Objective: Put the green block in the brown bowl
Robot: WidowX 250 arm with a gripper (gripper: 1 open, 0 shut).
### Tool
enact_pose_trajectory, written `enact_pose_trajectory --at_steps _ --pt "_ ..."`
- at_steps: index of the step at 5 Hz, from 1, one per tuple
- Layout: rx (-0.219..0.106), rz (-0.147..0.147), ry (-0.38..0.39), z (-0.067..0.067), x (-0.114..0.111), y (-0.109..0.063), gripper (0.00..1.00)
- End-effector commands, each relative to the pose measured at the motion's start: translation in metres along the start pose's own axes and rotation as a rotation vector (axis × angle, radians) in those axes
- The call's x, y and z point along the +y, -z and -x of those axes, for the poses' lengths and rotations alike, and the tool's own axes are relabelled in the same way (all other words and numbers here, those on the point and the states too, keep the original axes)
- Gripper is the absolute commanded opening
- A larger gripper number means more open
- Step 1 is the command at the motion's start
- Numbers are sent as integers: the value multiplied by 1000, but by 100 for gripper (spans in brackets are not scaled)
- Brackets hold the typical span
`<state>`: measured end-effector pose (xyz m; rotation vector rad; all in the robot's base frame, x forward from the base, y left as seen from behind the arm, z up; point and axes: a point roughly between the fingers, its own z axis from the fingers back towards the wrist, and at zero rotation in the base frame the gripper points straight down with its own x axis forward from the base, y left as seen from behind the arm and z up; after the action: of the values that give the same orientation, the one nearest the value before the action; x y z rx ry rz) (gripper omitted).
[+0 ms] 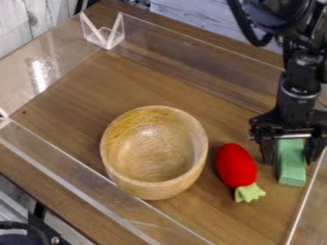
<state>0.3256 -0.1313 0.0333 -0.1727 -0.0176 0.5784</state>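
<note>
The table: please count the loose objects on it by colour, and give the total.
Brown: 1, the wooden bowl
Green: 1, the block
Red: 1, the strawberry toy
Total: 3

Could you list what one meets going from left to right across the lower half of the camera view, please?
Brown bowl → red strawberry-like toy → green block, with the open pincer pointing straight down around its far end.

Grainy wooden brown bowl (155, 150) on matt wood-grain table (121, 84).
</note>
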Motion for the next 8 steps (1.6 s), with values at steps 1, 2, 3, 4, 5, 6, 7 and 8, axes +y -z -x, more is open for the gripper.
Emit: enact_pose_trajectory --at_steps 1,2,3,4,5,6,7,8 --pt "-84 71 -53 -11 -10 -27 100" --pt "-102 67 -111 -11 -9 -23 100" --pt "-114 61 -130 -6 -17 -23 100" --pt "-124 54 -140 -1 -25 -24 100" --pt "-123 48 -104 4 -29 -19 100" --pt "-127 43 -85 6 -32 -14 100" --pt "-134 42 -72 5 -31 -12 100" --pt "-137 42 -47 1 -29 -9 100"
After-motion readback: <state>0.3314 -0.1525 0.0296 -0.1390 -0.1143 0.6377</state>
